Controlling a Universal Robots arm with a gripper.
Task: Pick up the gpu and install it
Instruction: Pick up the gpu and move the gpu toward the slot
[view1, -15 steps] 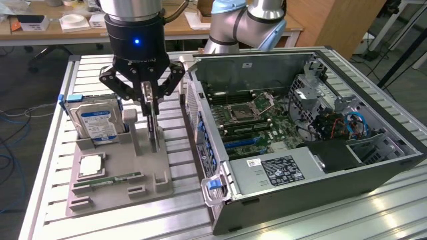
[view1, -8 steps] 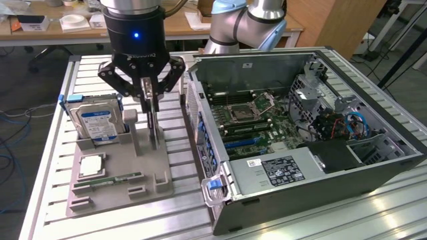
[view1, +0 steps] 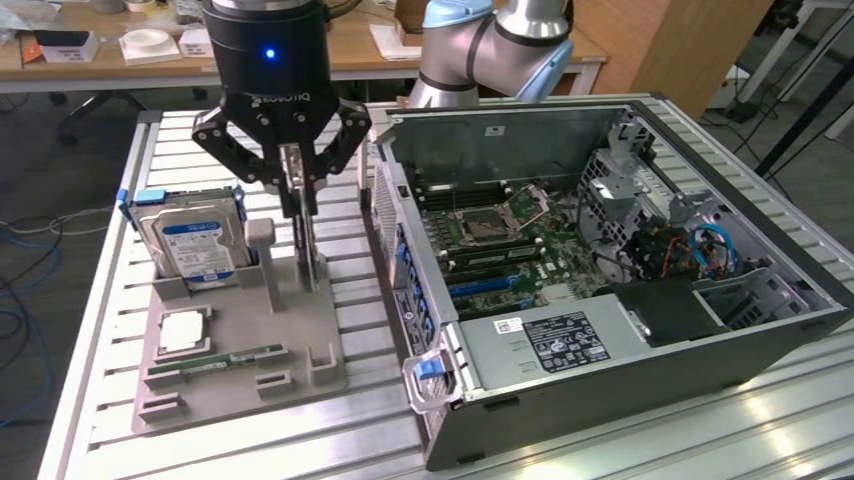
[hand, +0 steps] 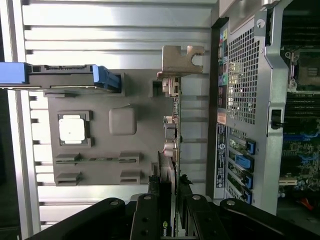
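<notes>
The gpu (view1: 310, 245) hangs on edge above the grey fixture (view1: 300, 345), so I see it as a thin vertical card. In the wrist view the gpu (hand: 173, 140) runs edge-on, with its silver bracket (hand: 181, 60) at the far end. My gripper (view1: 296, 205) hangs straight down over it, and its black fingers (hand: 152, 205) press on both faces of the card's upper edge. The gripper (hand: 170, 195) is shut on the card, which is lifted clear of the fixture.
A hard drive (view1: 198, 245) with a blue-white label stands at the fixture's back, with a processor chip (view1: 183, 333) and a memory stick (view1: 220, 362) in front. The open computer case (view1: 747, 330) lies to the exterior view's right, with its motherboard (view1: 501, 225) and blue slots (view1: 483, 290) exposed.
</notes>
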